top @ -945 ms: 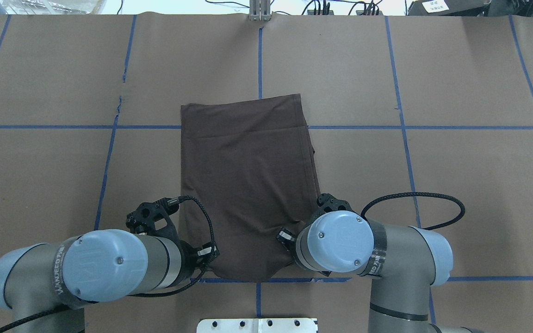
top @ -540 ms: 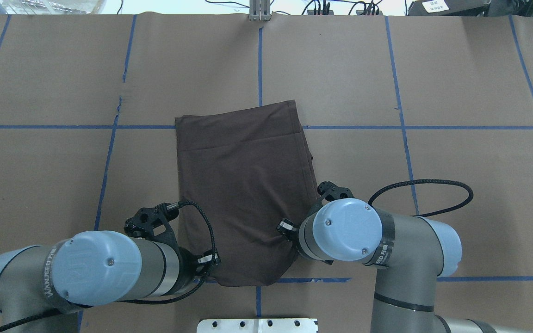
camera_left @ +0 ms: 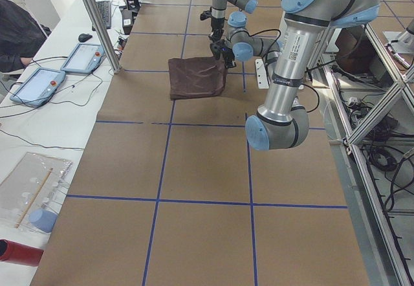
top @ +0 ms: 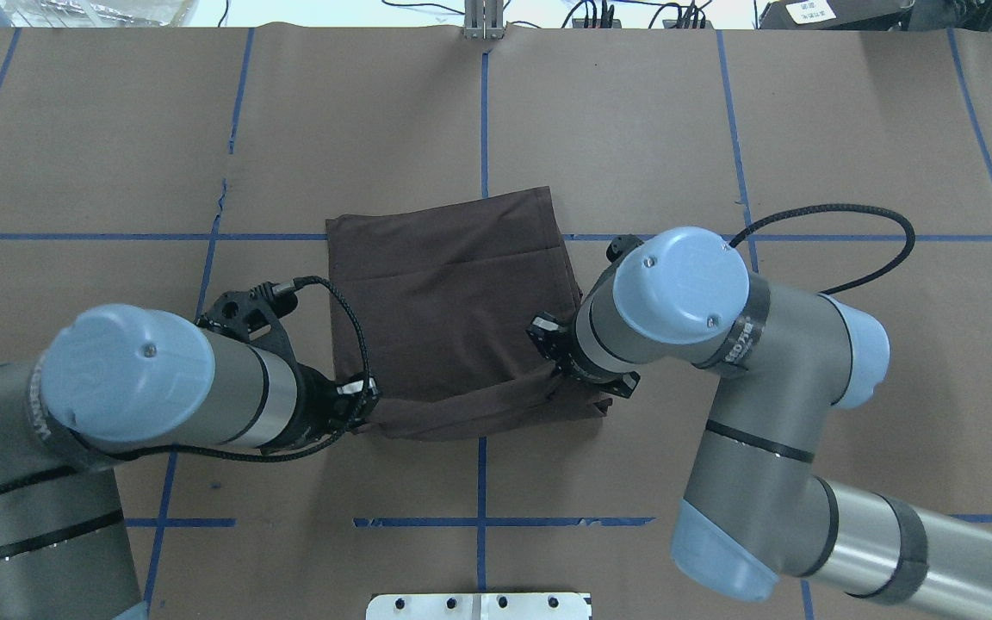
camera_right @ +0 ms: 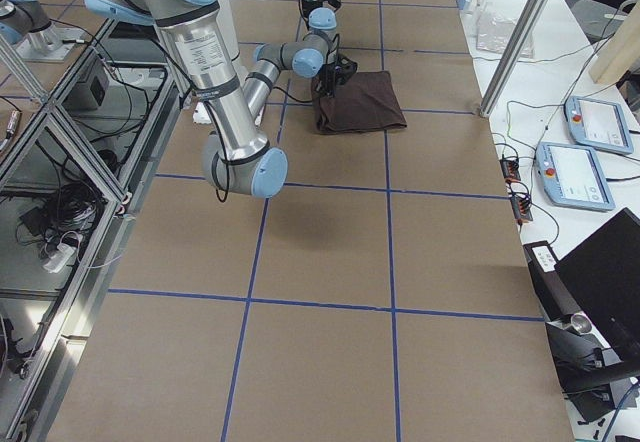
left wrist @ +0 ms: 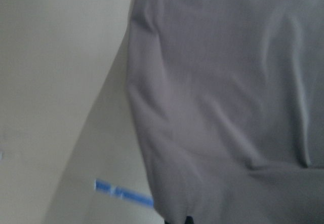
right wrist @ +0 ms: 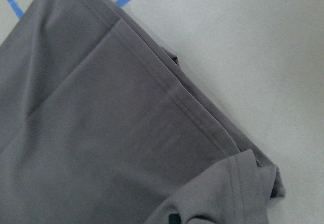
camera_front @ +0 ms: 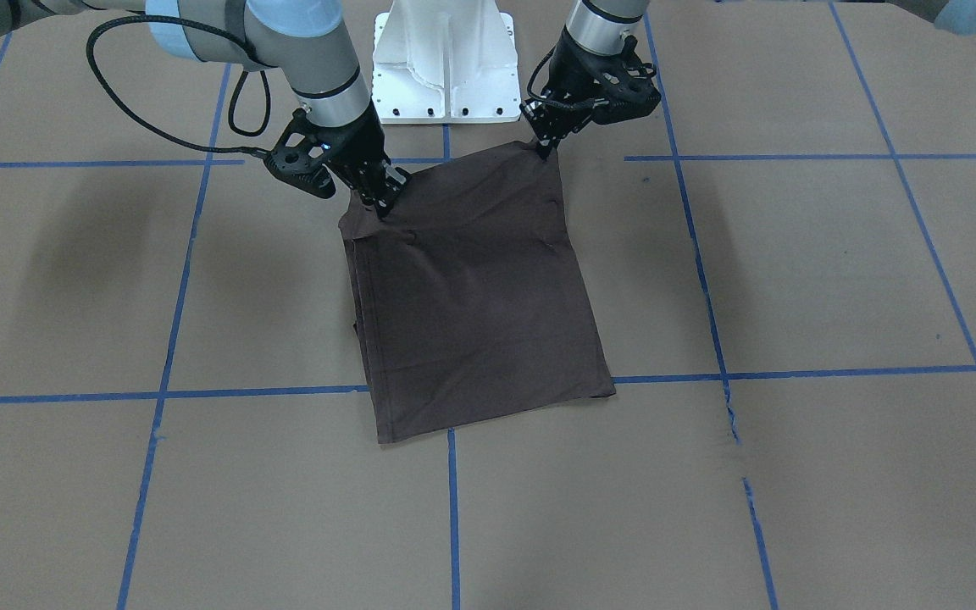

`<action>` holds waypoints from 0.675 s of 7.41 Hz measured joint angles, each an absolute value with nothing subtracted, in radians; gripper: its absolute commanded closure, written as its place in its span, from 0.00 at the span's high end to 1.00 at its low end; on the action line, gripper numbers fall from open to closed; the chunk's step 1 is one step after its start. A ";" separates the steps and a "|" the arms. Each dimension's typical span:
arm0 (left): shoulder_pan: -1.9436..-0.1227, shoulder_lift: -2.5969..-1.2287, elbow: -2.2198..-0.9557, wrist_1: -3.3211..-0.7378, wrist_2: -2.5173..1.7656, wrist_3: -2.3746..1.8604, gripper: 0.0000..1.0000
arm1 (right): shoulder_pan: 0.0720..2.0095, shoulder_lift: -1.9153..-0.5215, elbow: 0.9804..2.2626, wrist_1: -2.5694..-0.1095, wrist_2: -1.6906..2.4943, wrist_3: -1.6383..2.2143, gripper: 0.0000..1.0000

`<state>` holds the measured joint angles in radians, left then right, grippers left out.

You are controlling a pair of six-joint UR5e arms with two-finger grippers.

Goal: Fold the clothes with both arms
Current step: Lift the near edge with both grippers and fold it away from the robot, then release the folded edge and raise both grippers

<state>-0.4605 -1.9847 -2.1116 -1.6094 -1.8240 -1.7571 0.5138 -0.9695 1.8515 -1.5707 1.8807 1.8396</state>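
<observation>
While between left claw (camera_front: 548, 146), right claw (camera_front: 385, 203): T-shirt (camera_front: 479, 296) edge.

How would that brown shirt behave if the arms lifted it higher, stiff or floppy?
Probably floppy: the T-shirt sags in folds between the left gripper and right gripper pinching its corners. Likely light, since two small pinches raise that edge. Stacked layer edges show, so layers might shift.

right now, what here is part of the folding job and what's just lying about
Job: brown T-shirt; left gripper and right gripper, each pinching a corner of it.
Lying about: tablets, keyboard, red tube on the side desk.
</observation>
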 measured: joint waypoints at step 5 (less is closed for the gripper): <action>-0.640 -2.117 -1.749 -1.759 -1.829 -1.685 0.99 | 0.626 -0.751 1.504 -1.533 1.922 1.730 0.82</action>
